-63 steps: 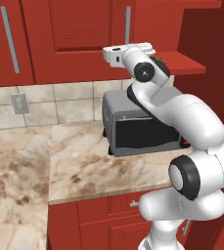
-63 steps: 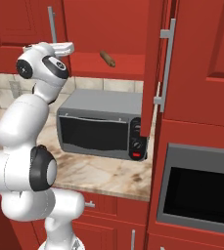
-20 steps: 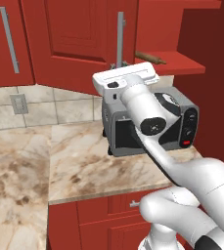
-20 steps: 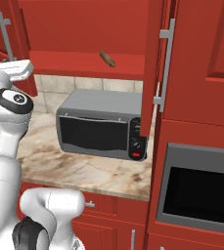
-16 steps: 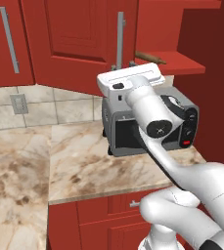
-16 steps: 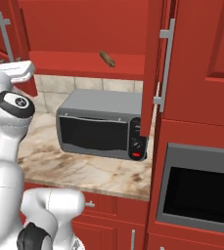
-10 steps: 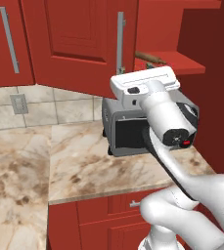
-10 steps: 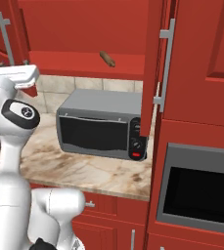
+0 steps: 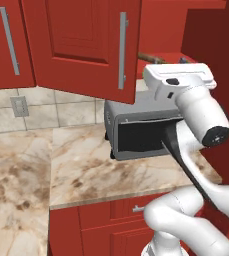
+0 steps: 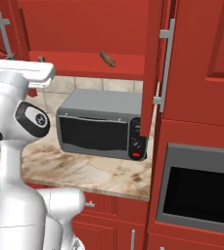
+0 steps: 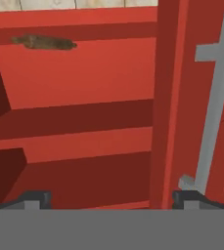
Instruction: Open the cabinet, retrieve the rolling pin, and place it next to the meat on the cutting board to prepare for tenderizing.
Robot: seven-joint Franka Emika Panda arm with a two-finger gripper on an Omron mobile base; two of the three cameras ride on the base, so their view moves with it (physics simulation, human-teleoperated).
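The red cabinet (image 10: 84,29) stands open, its left door (image 9: 81,45) swung out and its right door (image 10: 152,68) edge-on with a silver bar handle (image 11: 213,107). The rolling pin (image 10: 107,59), a slim brown cylinder, lies on the red inner shelf; it also shows as rolling pin (image 9: 151,57) and rolling pin (image 11: 44,42), far from my fingers. My gripper (image 11: 109,200) is open and empty, facing the cabinet interior just below shelf level. From the base the same gripper (image 10: 25,58) shows as the white hand. The meat and the cutting board are out of view.
A grey toaster oven (image 10: 101,124) sits on the marble counter (image 9: 86,170) right under the cabinet. A built-in black oven (image 10: 201,190) fills the tall red unit at right. Red base drawers (image 9: 101,225) run under the counter.
The jaws have gone from nearly shut to wide open. The hand has moved right, away from the left door's handle, toward the cabinet opening.
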